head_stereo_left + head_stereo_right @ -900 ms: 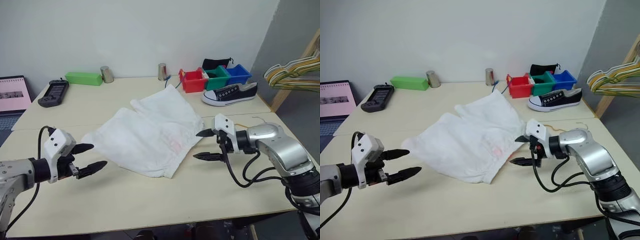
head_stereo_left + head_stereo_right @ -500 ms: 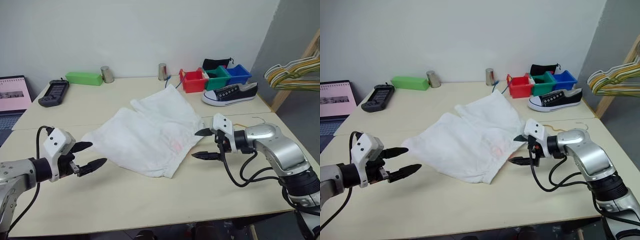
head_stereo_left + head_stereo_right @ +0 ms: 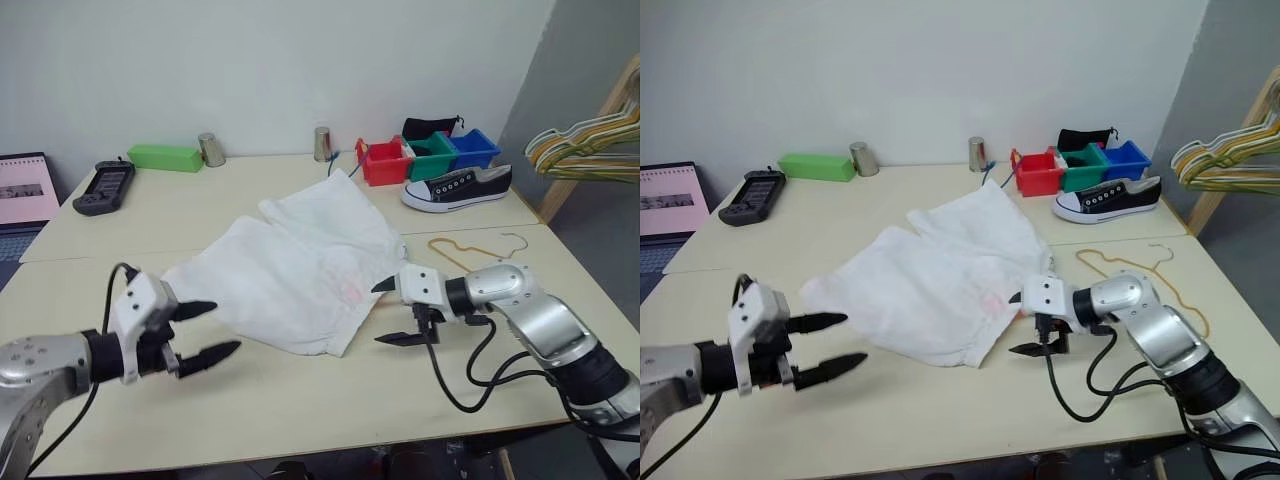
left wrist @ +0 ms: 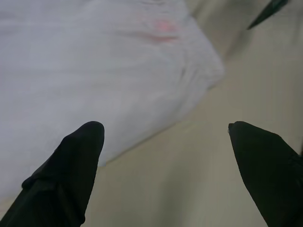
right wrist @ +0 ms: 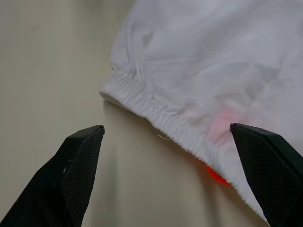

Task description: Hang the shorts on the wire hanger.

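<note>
The white shorts (image 3: 300, 265) lie spread flat in the middle of the table, with a faint pink patch (image 3: 349, 291) near the waistband and a small orange tag (image 5: 215, 174) at its edge. The thin gold wire hanger (image 3: 478, 251) lies flat on the table to the right of the shorts. My right gripper (image 3: 384, 312) is open at the waistband's right edge, with nothing between its fingers. My left gripper (image 3: 208, 330) is open too, just off the shorts' near left edge, empty.
At the back stand red, green and blue bins (image 3: 428, 157), a black sneaker (image 3: 456, 187), two metal cups (image 3: 212, 148), a green box (image 3: 166, 157) and a black controller (image 3: 103, 187). A laptop (image 3: 25, 190) sits far left. Bunched hangers (image 3: 585, 145) hang at the right.
My right gripper has moved left to the waistband, uncovering the wire hanger behind it. My left gripper has shifted right, closer to the shorts. Both stayed open.
</note>
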{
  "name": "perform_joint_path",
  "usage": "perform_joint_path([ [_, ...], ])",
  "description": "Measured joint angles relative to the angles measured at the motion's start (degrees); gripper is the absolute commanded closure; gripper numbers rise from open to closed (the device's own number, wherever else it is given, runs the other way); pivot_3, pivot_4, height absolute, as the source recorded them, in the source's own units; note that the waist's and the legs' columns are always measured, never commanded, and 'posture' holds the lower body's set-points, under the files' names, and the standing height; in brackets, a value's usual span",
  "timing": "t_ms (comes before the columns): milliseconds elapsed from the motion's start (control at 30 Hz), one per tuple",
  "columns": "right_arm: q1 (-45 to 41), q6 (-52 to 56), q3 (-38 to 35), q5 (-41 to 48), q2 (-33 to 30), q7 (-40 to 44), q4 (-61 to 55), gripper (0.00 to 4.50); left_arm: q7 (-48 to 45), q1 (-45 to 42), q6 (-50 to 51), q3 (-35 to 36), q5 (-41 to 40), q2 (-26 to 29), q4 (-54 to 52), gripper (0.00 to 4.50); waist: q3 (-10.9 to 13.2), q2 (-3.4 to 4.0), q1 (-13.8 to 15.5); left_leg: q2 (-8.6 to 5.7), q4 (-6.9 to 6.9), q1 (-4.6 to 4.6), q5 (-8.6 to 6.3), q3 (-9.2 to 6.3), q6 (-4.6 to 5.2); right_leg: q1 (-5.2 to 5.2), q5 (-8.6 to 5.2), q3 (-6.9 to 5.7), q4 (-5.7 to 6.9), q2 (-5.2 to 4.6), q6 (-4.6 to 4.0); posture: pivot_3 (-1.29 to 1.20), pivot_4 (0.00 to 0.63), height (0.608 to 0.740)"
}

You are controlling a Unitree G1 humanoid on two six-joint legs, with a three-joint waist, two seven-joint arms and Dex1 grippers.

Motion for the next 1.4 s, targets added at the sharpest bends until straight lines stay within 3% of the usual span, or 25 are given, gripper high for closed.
perform_joint_path([
  [400, -4.34, -16.64, 6.16, -12.97, 6.56, -3.93, 13.94, 0.00, 1.91, 3.65, 1.92, 1.27, -3.18, -1.08, -5.13, 0.03, -0.10, -0.05, 1.60, 0.38, 0.02, 0.06, 0.03, 0.05, -0.04, 0.07, 0.22, -0.04, -0.02, 0.54, -0.37, 0.02, 0.009, 0.740],
  [533, -6.69, -26.77, 8.13, -19.42, 6.04, -7.04, 22.33, 0.75, 2.81, 3.96, 1.89, 1.78, -3.15, -1.19, -5.10, 0.00, -0.13, -0.09, 1.87, 0.70, 0.01, 0.07, 0.15, 0.12, -0.26, 0.07, 0.32, -0.11, -0.02, 0.84, -0.53, 0.02, 0.010, 0.740],
  [733, -9.16, -34.10, 8.06, -20.98, 6.39, -7.78, 26.96, 2.23, 4.17, 4.37, 1.85, 1.84, -3.13, -1.64, -5.16, 0.00, -0.13, -0.09, 1.87, 1.05, 0.00, 0.13, 0.14, 0.06, -0.25, 0.08, 0.44, -0.10, 0.01, 1.30, -0.74, 0.02, 0.015, 0.740],
  [1033, -8.75, -33.43, 6.06, -19.45, 7.14, -6.02, 27.03, 4.43, 5.42, 3.28, 1.75, 1.81, -3.05, -1.80, -4.87, 0.00, -0.13, -0.08, 1.85, 1.09, 0.01, 0.15, 0.16, 0.04, -0.28, 0.09, 0.47, -0.09, 0.03, 1.36, -0.78, 0.00, 0.017, 0.740],
  [1233, -8.97, -35.95, 5.84, -20.85, 6.60, -7.79, 29.99, 4.43, 5.53, 1.31, 1.62, 1.26, -2.86, -1.80, -4.01, 0.00, -0.13, -0.08, 1.71, 1.09, 0.01, 0.15, 0.17, 0.06, -0.29, 0.10, 0.48, -0.07, 0.02, 1.36, -0.79, -0.01, 0.016, 0.740],
  [1400, -13.35, -42.46, 5.87, -25.88, 4.02, -12.46, 39.57, 4.43, 5.62, 0.55, 1.49, 0.44, -2.42, -1.80, -2.76, 0.00, -0.12, -0.06, 1.41, 1.08, 0.01, 0.15, 0.18, 0.09, -0.30, 0.09, 0.49, -0.04, 0.03, 1.37, -0.82, -0.02, 0.015, 0.740],
])
